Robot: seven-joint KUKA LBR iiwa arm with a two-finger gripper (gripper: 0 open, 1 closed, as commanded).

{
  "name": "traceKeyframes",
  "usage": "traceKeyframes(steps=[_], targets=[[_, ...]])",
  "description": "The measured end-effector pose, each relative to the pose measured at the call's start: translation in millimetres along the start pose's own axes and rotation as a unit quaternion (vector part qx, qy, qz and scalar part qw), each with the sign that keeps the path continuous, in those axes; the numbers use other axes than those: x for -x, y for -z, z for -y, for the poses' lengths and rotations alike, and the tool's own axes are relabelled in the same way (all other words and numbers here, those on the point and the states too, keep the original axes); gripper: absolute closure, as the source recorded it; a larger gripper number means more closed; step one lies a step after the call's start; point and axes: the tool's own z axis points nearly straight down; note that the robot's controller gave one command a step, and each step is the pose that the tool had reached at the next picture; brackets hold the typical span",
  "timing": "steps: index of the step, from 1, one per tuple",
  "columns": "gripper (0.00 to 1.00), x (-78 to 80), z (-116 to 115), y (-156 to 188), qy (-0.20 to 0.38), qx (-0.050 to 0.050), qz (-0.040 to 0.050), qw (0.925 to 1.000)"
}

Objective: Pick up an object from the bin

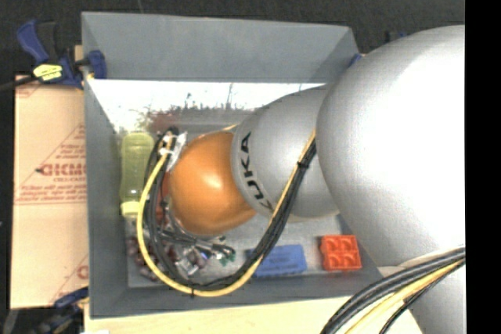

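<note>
The gripper (186,250) sits low under the arm's orange cover (205,182), too hidden to tell whether it is open or clamped. A pale yellow-green tube (136,164), perhaps a bottle, lies just beside it toward the bin's (106,192) left wall in the view. A blue block (283,260) lies on its other side.

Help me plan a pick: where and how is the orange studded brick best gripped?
Probably across its left and right side walls, from above: the orange brick lies flat, studs up, with a gap to the blue block beside it.
</note>
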Motion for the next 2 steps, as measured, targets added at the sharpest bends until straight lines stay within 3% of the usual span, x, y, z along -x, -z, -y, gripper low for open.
traceKeyframes(steps=[1,2], targets=[[1.00,14.3,11.8,-4.9,-0.347,-0.001,-0.0132,0.9379],[1.00,14.3,11.8,-4.9,-0.347,-0.001,-0.0131,0.9378]])
